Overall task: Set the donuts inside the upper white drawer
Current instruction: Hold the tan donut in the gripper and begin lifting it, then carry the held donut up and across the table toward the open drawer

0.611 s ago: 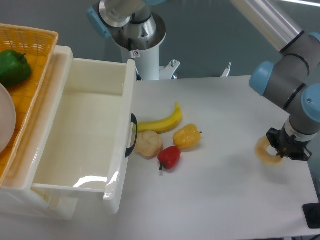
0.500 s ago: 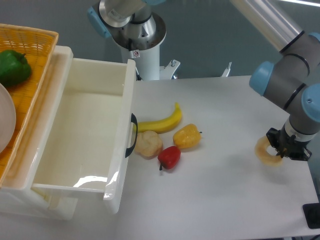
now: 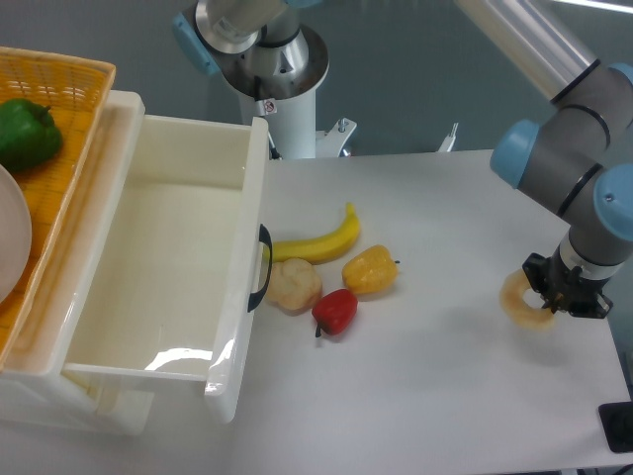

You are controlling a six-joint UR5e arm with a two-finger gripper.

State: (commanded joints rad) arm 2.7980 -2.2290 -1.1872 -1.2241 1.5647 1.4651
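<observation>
One donut [image 3: 521, 302] hangs above the right side of the worktop [image 3: 445, 396], and we see the tool [image 3: 554, 294] pinching its rim there, the ring tilted up at that edge. Well apart, on the left, we find the upper white drawer [image 3: 168, 267] pulled open. Just beside its dark handle [image 3: 263, 267] lie a banana [image 3: 318, 239], a yellow pepper [image 3: 371, 269], a red pepper [image 3: 335, 311] and a pale lumpy toy [image 3: 294, 285]. We see an orange basket [image 3: 59, 109] holding a green pepper [image 3: 27, 134] at the far left.
</observation>
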